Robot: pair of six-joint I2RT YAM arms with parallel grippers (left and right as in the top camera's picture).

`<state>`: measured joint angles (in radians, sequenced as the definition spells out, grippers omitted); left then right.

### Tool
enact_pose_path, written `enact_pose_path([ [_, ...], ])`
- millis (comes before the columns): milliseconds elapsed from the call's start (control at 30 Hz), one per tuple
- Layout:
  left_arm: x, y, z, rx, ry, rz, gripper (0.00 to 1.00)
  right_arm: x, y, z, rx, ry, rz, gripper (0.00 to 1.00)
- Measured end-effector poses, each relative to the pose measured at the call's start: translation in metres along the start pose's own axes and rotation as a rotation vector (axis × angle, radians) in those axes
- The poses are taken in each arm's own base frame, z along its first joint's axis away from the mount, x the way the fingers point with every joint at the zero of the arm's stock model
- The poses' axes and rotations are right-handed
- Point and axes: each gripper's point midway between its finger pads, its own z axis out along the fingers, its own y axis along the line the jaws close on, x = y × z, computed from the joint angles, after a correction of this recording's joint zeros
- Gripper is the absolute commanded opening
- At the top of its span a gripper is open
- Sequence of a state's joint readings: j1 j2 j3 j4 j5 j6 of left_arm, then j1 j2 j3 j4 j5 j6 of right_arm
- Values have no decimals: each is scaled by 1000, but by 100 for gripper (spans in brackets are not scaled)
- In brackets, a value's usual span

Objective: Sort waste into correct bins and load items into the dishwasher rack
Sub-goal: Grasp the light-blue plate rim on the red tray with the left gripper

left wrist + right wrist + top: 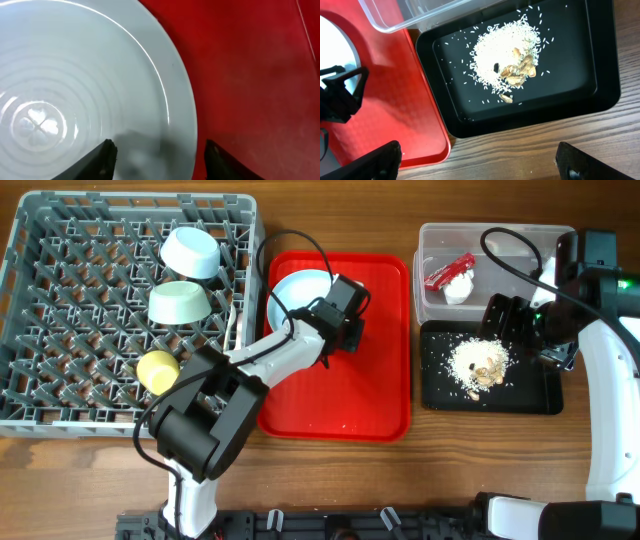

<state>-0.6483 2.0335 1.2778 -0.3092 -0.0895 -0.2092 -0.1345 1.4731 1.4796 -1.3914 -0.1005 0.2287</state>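
Pale blue plate lies flat in the far left corner of the red tray, which sits mid-worktop between the dishwasher rack at the left end and the two bins at the right end. It is the only dish not yet in the rack.

The left gripper is directly over the plate's right-hand rim. In the left wrist view the gripper stands partly open, about half its spread. One fingertip is over the plate's face and the other is over bare red tray, so the rim runs up between them, closer to the outer finger. I cannot tell whether either finger touches the plate, and nothing looks clamped.

The plate is round, so it has no long axis. The edge itself sets the grasp, and the jaws already cross it squarely. My judgement is that the next move is a pinch on that rim, then a lift and a carry left to the rack.

The right gripper is spread wide and holds nothing. It hangs over the black tray near the right edge of the worktop, well apart from the plate. The left arm is plainly the nearer one.
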Motion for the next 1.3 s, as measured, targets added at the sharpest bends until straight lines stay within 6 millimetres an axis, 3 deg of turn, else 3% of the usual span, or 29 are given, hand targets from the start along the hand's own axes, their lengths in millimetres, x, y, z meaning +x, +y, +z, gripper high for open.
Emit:
enact_pose_path([
  [67,1,1,0,-5,4,0,25,0,0,0,0,0,0,99],
  [333,9,-14,-1,-11,15,41,21,0,0,0,0,1,0,100],
  [500,10,-13,-1,-22,19,45,18,2,0,0,1,8,0,100],
  [700,10,-12,-2,-27,17,51,5,3,-1,0,2,12,1,100],
  [1067,8,-21,-7,-47,8,85,4,4,-1,0,3,15,1,100],
  [1200,-3,-31,-28,-32,-8,96,4,4,-1,0,3,15,1,100],
  [1300,-37,-39,-70,8,-112,77,4,4,-1,0,3,15,1,100],
])
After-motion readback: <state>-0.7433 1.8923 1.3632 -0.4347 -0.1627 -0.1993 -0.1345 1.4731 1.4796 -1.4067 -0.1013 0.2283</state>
